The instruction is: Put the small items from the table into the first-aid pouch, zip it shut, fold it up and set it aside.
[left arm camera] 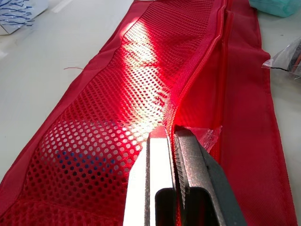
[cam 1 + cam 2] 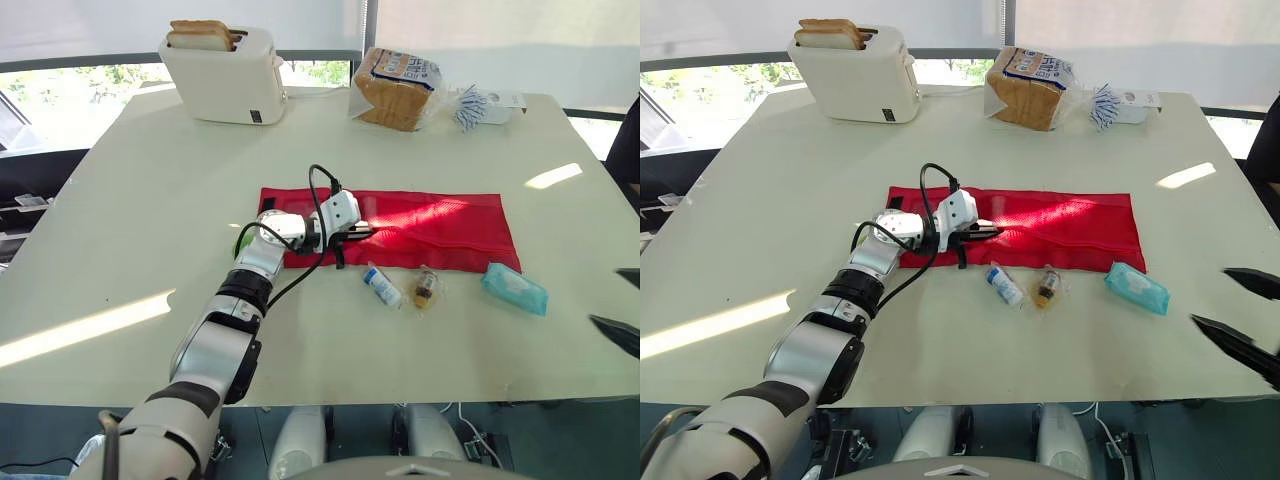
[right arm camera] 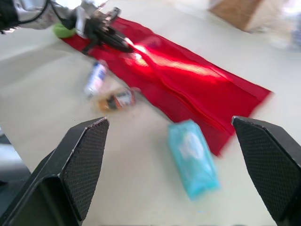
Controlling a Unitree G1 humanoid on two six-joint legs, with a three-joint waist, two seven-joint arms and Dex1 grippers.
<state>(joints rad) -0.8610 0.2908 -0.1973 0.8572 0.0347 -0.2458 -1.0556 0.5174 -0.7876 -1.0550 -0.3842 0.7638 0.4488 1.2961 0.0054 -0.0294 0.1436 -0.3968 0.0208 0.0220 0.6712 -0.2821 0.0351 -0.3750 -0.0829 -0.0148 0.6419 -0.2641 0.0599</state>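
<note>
On the table (image 2: 130,200) the red pouch (image 2: 440,225) lies flat at the centre, and we find our left gripper (image 2: 358,232) pinching its mesh edge along the zipper. Our right gripper (image 2: 1212,296) hovers over the table's right edge, fingers spread wide. A teal packet (image 2: 514,288), a white tube (image 2: 382,285) and a small brown vial (image 2: 425,288) lie just beside the pouch's near edge.

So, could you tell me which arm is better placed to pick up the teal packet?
Right. The right gripper is open near the teal packet, while the left gripper is shut on the red pouch, farther away.
</note>
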